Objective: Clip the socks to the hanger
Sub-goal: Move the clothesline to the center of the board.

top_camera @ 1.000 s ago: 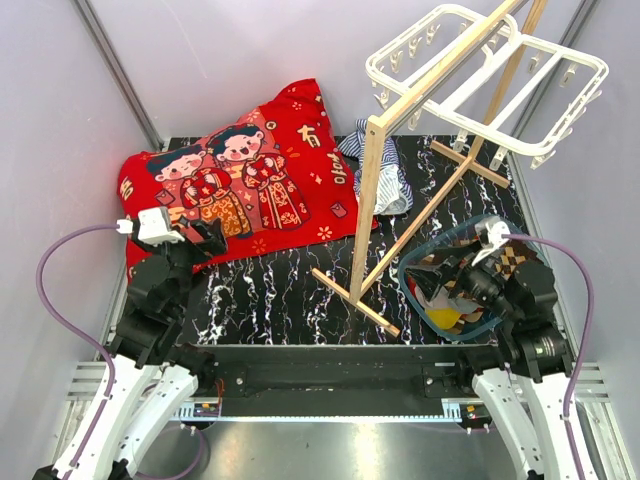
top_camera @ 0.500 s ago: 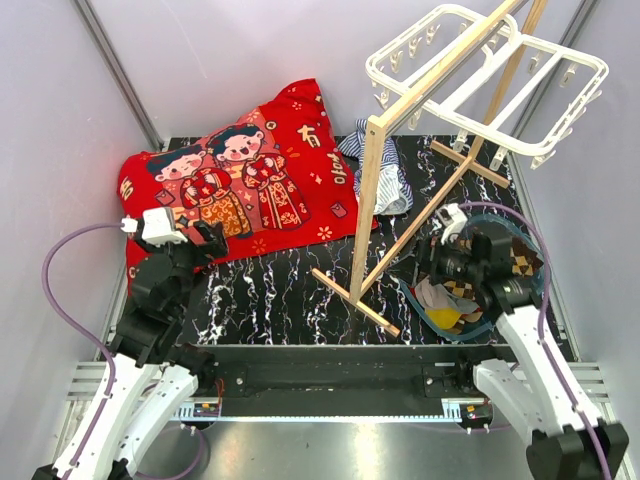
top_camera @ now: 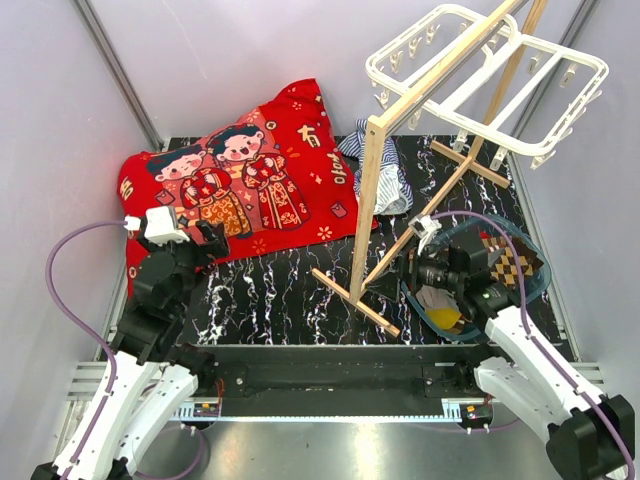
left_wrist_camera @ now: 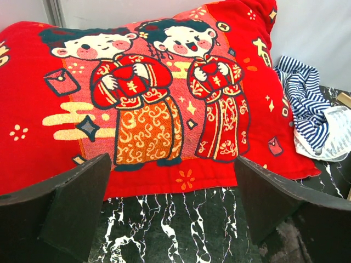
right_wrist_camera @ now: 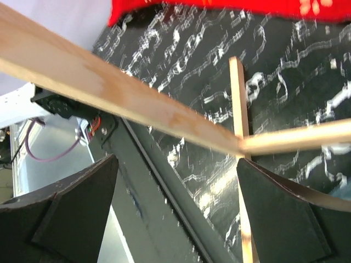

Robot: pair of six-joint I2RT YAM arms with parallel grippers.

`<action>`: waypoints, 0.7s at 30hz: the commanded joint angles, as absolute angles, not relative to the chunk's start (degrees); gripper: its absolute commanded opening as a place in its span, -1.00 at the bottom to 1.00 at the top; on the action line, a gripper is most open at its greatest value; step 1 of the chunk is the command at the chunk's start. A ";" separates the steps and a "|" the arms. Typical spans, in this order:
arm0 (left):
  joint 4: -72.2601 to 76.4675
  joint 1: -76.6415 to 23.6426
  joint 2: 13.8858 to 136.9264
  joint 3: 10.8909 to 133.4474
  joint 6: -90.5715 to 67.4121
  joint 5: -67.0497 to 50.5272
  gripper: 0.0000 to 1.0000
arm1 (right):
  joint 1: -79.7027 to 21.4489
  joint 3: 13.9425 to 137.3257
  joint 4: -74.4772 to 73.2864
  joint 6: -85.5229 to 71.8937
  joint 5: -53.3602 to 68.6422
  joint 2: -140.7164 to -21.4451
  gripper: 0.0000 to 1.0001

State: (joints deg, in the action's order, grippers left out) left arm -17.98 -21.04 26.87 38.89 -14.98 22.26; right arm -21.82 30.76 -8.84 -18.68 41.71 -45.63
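**Both grippers open and empty; socks lie in the basket on the right**

Your left arm is folded close above its base. Its forearm rises toward the far side, and the left gripper (top_camera: 212, 238) points at the near edge of the red cushion (top_camera: 240, 180). In the left wrist view the left gripper (left_wrist_camera: 173, 213) has its jaws spread wide with nothing between them. They frame the cushion (left_wrist_camera: 164, 109) and a strip of black marbled table (left_wrist_camera: 175, 235). The blue-and-white striped cloth (left_wrist_camera: 307, 109) lies off to the right of the cushion.

Your right arm reaches up and to the left from its base, with its wrist over the near-left rim of the blue basket (top_camera: 541, 272). The right gripper (top_camera: 408, 268) points left toward the foot of the wooden rack (top_camera: 372, 190). In the right wrist view the right gripper (right_wrist_camera: 175, 213) is also spread wide and holds nothing. A slanted wooden bar (right_wrist_camera: 109, 90) of the rack crosses in front of it over the table (right_wrist_camera: 192, 49). That picture is blurred.

The socks (top_camera: 505, 262) sit in the basket beside the right wrist, and the diamond-checkered fabric shows plainly. Neither gripper touches them. The hanger (top_camera: 575, 56) hangs high on the rack at the far right, well apart from both grippers, and no sock is clipped to it.
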 commanded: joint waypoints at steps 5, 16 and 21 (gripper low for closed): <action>-16.79 -20.83 27.42 41.04 -14.50 21.09 0.98 | -29.17 34.97 18.54 -19.87 42.55 -55.97 0.99; -16.79 -20.48 27.34 40.96 -14.85 20.92 0.98 | -39.98 49.81 30.05 -14.77 32.52 -77.75 0.99; -16.79 -20.13 27.07 41.04 -15.12 20.57 0.98 | -42.89 58.52 31.29 -12.75 29.89 -86.73 1.00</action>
